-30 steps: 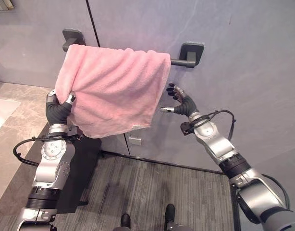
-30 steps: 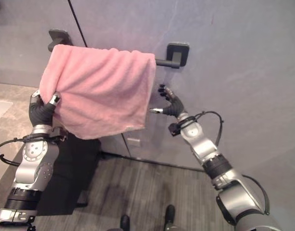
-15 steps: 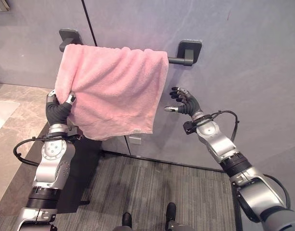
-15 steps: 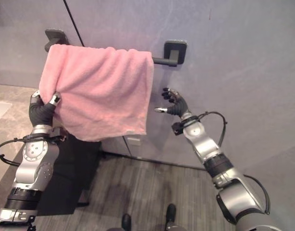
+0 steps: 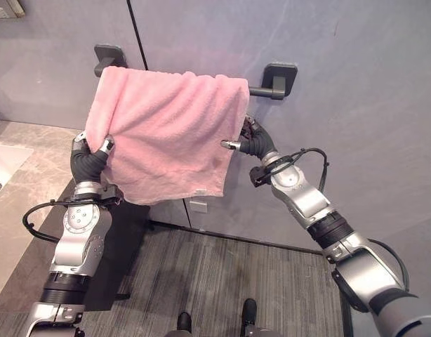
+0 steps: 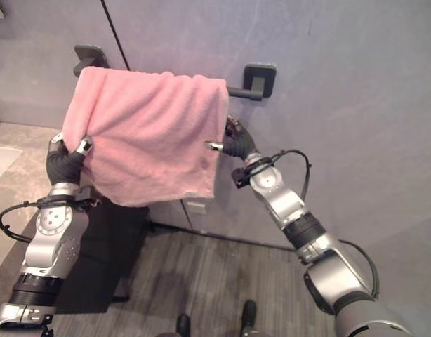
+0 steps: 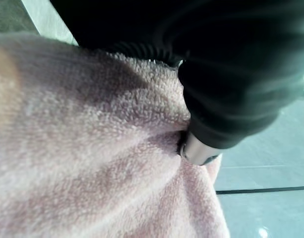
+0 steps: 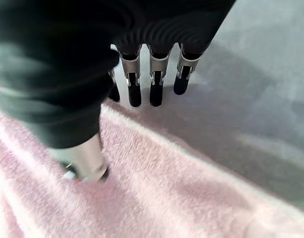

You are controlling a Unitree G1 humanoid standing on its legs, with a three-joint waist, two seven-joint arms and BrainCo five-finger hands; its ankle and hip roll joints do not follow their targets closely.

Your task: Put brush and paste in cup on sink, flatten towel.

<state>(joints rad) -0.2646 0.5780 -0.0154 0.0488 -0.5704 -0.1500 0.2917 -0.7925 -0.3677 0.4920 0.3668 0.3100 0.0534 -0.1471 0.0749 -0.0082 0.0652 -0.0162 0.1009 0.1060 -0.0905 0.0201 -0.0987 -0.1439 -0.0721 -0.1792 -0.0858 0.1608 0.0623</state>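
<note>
Pink towel (image 5: 166,126) hung over the wall bar (image 5: 261,90), long axis along it; left hand (image 5: 89,156) pinched its near side edge; right hand (image 5: 249,141), fingers relaxed and holding nothing, straddled the opposite edge, thumb in front, fingers behind.

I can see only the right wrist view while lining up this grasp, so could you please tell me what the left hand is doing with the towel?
Observer: The left hand is pinching the pink towel at its left edge, well below the rail.
Operator: Thank you. How much of the rail does the towel cover?
Observer: Most of it. A short bare stretch is left beside the right bracket.
Operator: And where along the edge is my right hand?
Observer: The right hand is at the upper half of the towel's right edge, below that bracket.
</note>
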